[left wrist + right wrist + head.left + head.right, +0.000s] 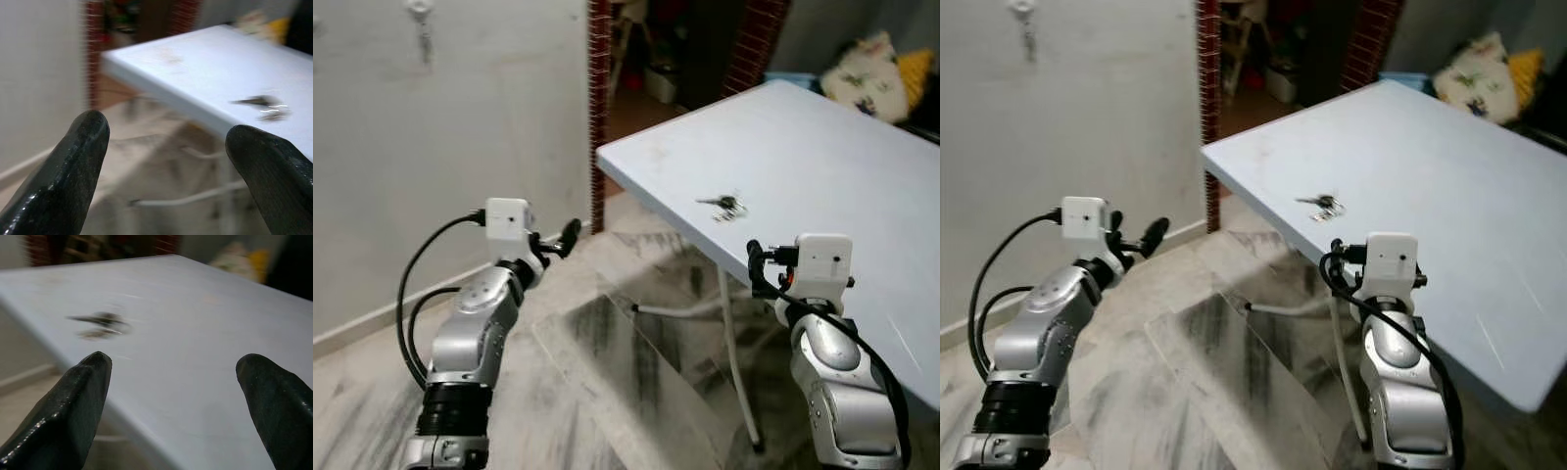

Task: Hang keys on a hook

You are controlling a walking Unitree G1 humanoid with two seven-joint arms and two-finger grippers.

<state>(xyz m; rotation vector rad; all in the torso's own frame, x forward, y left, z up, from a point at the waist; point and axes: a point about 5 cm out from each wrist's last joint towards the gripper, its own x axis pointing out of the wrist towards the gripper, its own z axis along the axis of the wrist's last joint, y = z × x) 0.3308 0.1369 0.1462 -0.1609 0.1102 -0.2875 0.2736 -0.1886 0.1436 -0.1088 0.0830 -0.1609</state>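
A small bunch of keys (726, 206) lies on the pale blue table (822, 157), near its front-left edge. High on the grey wall at the left is a hook (419, 12) with something hanging under it. My left gripper (562, 238) is raised left of the table, higher than its top, and stands open with nothing between its fingers (73, 166); the keys (264, 105) are ahead of it. My right gripper (176, 396) is open too, low over the table's front edge, with the keys (100, 325) a short way beyond one finger.
A metal table leg (739, 352) and a crossbar stand under the table over the marble floor (607, 392). Behind the table's corner is a doorway with red brick posts (598, 98). Cushions (876, 73) lie at the far right.
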